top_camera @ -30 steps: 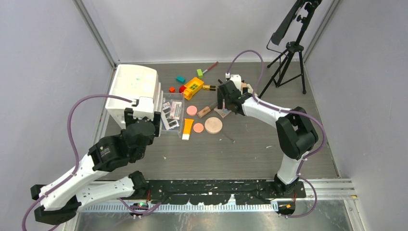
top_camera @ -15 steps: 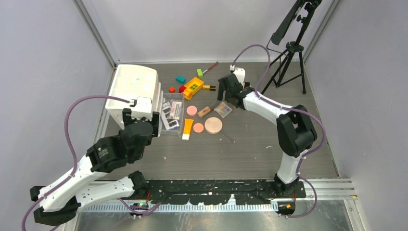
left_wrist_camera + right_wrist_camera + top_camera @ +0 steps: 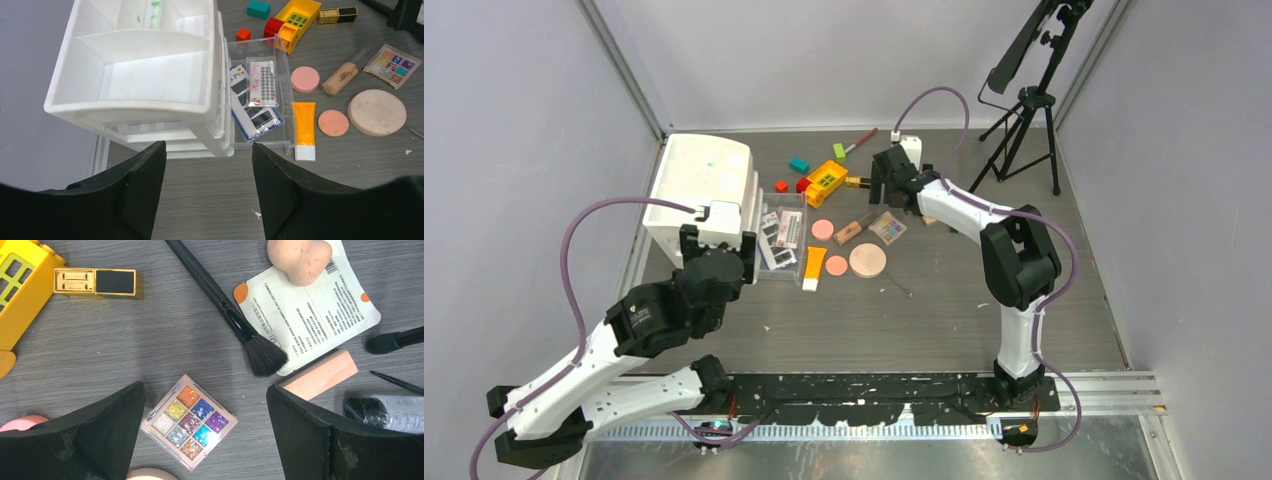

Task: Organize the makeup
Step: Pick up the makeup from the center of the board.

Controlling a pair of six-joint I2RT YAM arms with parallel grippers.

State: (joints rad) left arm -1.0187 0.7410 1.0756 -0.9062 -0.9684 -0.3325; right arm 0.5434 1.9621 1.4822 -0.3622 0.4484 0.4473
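The right tool (image 3: 204, 396) is wide open and holds nothing. It hangs over a sparkly palette (image 3: 189, 421), well to the right of the white box (image 3: 699, 180). The left tool (image 3: 207, 150) is partly open and holds nothing too. It hangs just in front of the white box.

The right wrist view shows things that the arm hides in the top view. They are a black brush (image 3: 225, 310), a white packet (image 3: 315, 300) and a peach sponge (image 3: 300, 257). All of them lie far right of the white box.

The left wrist view looks down into the white box's open top parts. It also shows a clear drawer (image 3: 286, 90) pulled out on the box's right side. There are two cards in it.

Just right of the white box lie one orange tube (image 3: 304, 127), three round compacts and one beige tube (image 3: 340, 78). One compact is pink (image 3: 305, 79), one is small and peach (image 3: 333, 123), and one is big and pale (image 3: 376, 112).

The white box sits at the bench's (image 3: 874, 320) left edge. The bench is bare in front of the box, so there is room to move there.
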